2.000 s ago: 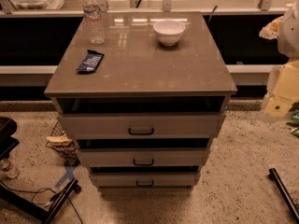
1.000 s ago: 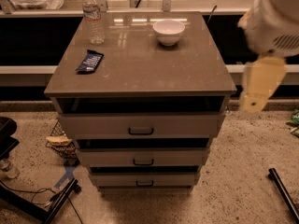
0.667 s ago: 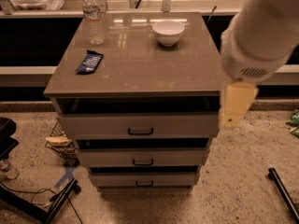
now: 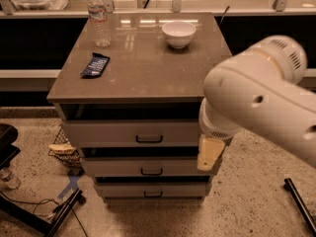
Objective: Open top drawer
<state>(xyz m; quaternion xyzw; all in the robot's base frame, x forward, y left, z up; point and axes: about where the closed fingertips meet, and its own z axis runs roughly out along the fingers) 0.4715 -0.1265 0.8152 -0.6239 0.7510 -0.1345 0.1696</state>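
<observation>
Step in hand: the approach. I judged the drawer not yet opened and its handle untouched.

Task's thing: the widest light grey top drawer (image 4: 113,132) sat just under the slab of the brown-topped bench (image 4: 148,78), at about 6 o'clock from the middle of that slab. None of its interior showed, only a dark gap above the front.

Handle: a small black loop handle (image 4: 149,139) at the centre of the drawer front, with nothing on it.

Gripper: the cream-coloured gripper (image 4: 209,153) hung below the thick white robot arm (image 4: 256,98), at about 4 o'clock in my view. It was in front of the right end of the drawer fronts, with the handle at roughly its 10 o'clock and well apart from it.

Gripper state: I could not tell whether it was open or closed. It held nothing that I could see.

Other drawers: a narrower grey middle drawer (image 4: 118,168) and a grey bottom drawer (image 4: 123,190) lay below, at 6 o'clock of the top one.

Bench top: a clear plastic water bottle (image 4: 98,18) at 11 o'clock, a white round bowl (image 4: 178,33) at 1 o'clock, and a dark blue snack packet (image 4: 95,65) at 9 o'clock.

Next move, as I judged it: travel towards 10 o'clock, line up square on the loop, close on it, then pull straight out towards me.
</observation>
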